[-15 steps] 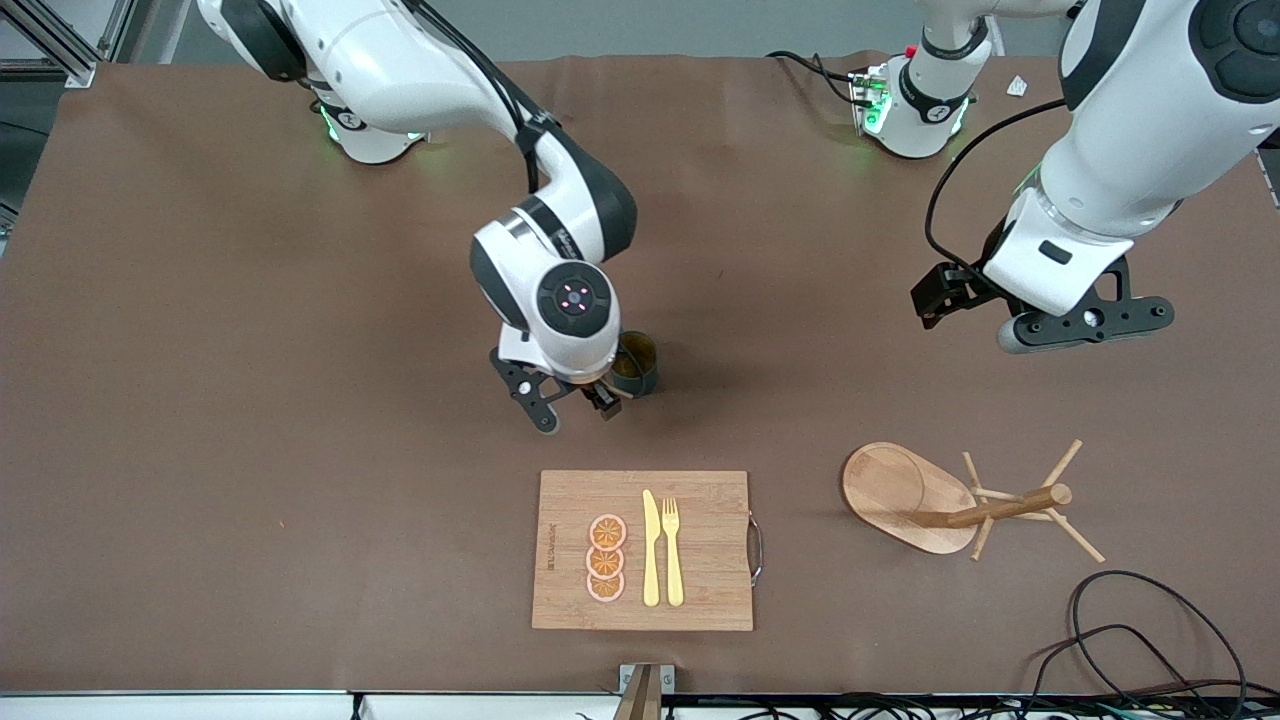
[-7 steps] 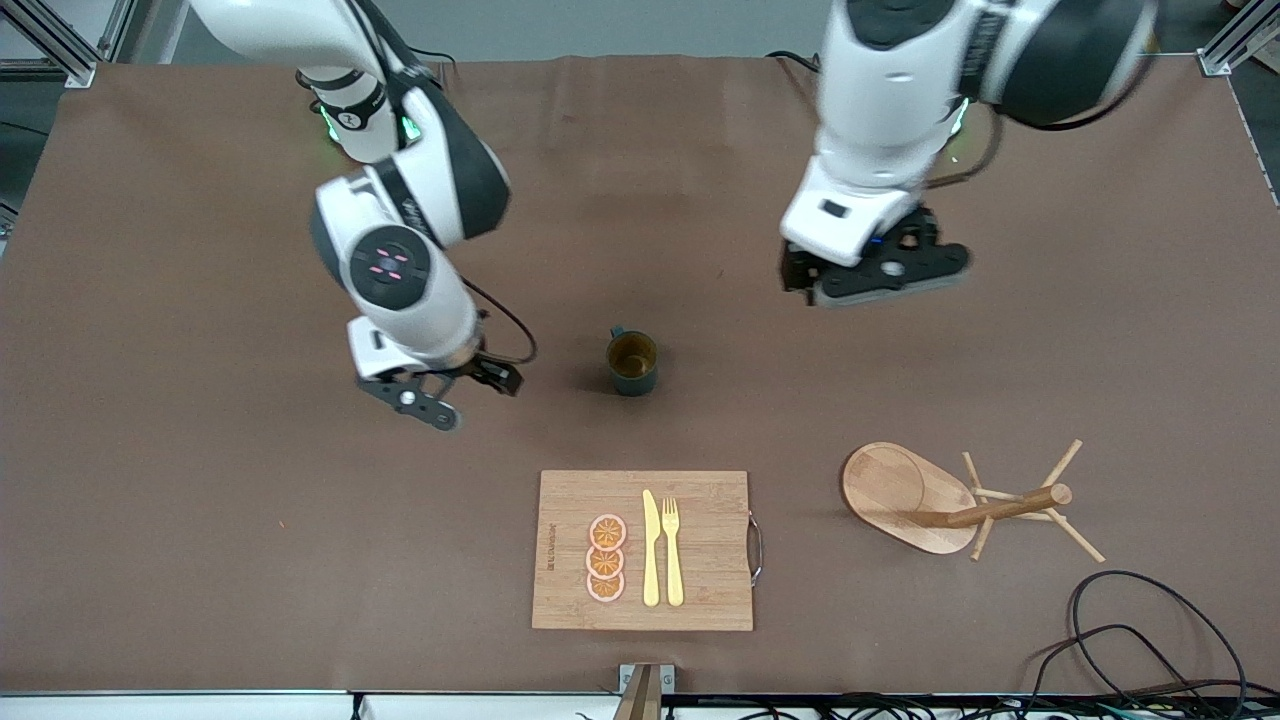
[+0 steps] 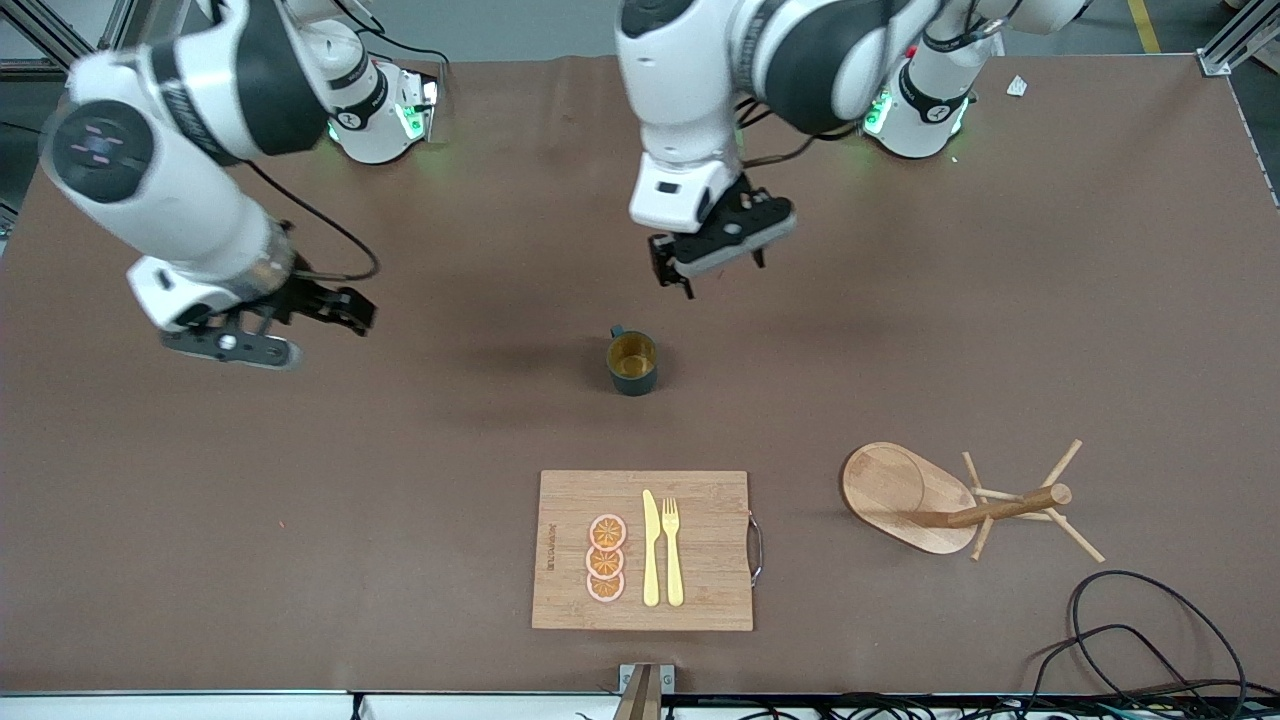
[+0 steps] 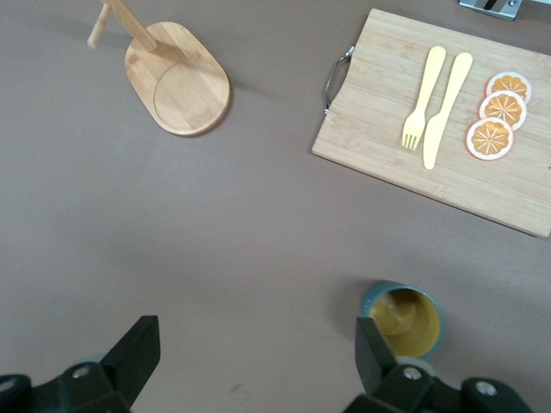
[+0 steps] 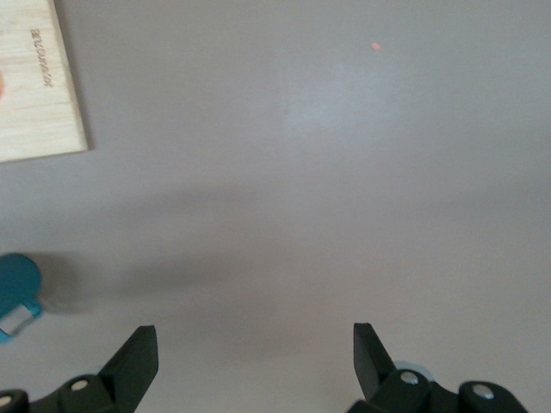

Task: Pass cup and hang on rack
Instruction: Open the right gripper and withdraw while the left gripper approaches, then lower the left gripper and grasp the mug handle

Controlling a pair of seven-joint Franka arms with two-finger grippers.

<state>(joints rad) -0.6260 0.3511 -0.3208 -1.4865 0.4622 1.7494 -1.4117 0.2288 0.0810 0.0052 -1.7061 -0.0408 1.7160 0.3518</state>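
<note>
The dark teal cup (image 3: pixel 632 362) with a yellow inside stands upright in the middle of the table, held by nothing. My left gripper (image 3: pixel 714 264) is open and empty, up over the table just off the cup toward the robots' bases. In the left wrist view the cup (image 4: pixel 403 320) sits right beside one finger (image 4: pixel 372 351). My right gripper (image 3: pixel 300 315) is open and empty, over the table toward the right arm's end. The right wrist view shows only an edge of the cup (image 5: pixel 17 291). The wooden rack (image 3: pixel 895 490) stands toward the left arm's end; its base (image 4: pixel 176 77) shows in the left wrist view.
A bamboo cutting board (image 3: pixel 710 545) lies nearer the front camera than the cup. It carries a yellow knife (image 3: pixel 651 550), a fork (image 3: pixel 672 550) and three orange slices (image 3: pixel 606 558). Black cables (image 3: pixel 1130 630) lie at the front corner by the rack.
My right gripper has left the cup and swung toward the right arm's end. My left arm has swung in from its end to over the table by the cup. The cup has not moved.
</note>
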